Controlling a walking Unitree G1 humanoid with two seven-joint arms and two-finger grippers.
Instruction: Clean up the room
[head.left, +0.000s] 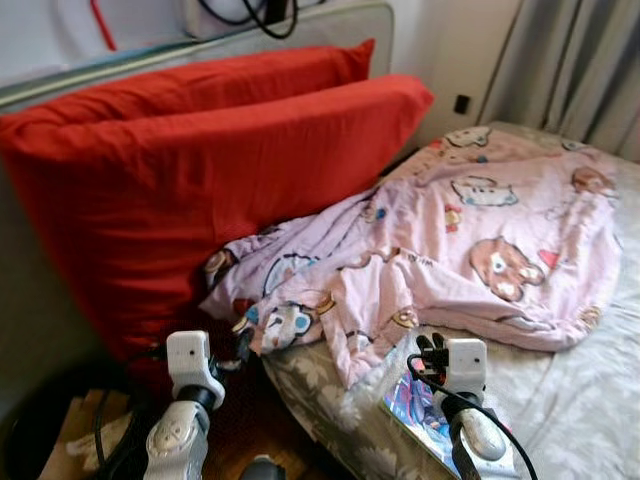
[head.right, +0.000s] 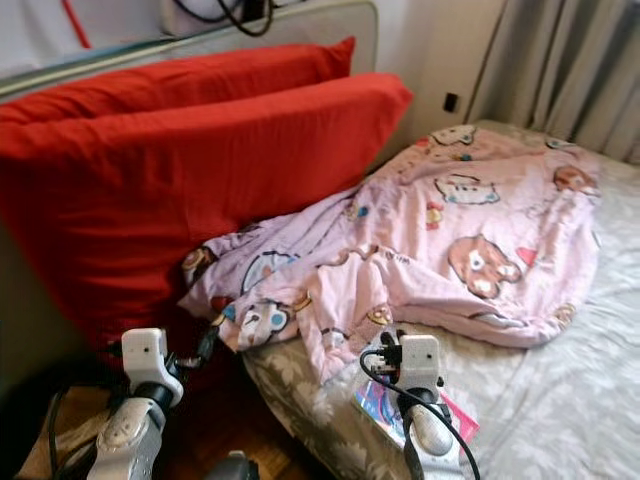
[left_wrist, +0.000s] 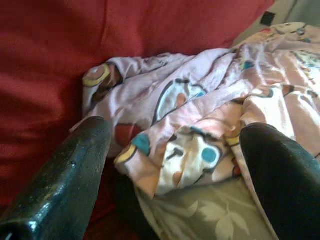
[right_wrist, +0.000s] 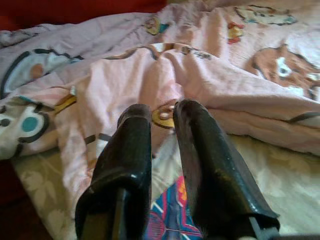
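left end effector (left_wrist: 175, 165) gaping, empty | right end effector (right_wrist: 162, 150) nearly clenched, empty, hovering at crumpled pink cartoon-print blanket (head.left: 480, 240) | risk: fingers snagging loose folds, dragging colourful book (head.left: 415, 410) off near bed edge

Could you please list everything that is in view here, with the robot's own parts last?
pillows: two, red, leaning against the headboard, one behind the other
blanket: one, pink with cartoon prints, rumpled on the bed, its corner touching the front pillow
bedsheet: one, grey-beige with a leaf pattern, under the blanket
booklet: one, colourful, on the sheet at the bed's edge below the right gripper
headboard: one, grey, behind the pillows
curtain: grey, beyond the far corner of the bed
cables: black, above the headboard
left gripper: fingers wide apart, pointed at the blanket's corner
right gripper: fingers nearly closed, holding nothing, tips at the blanket's edge
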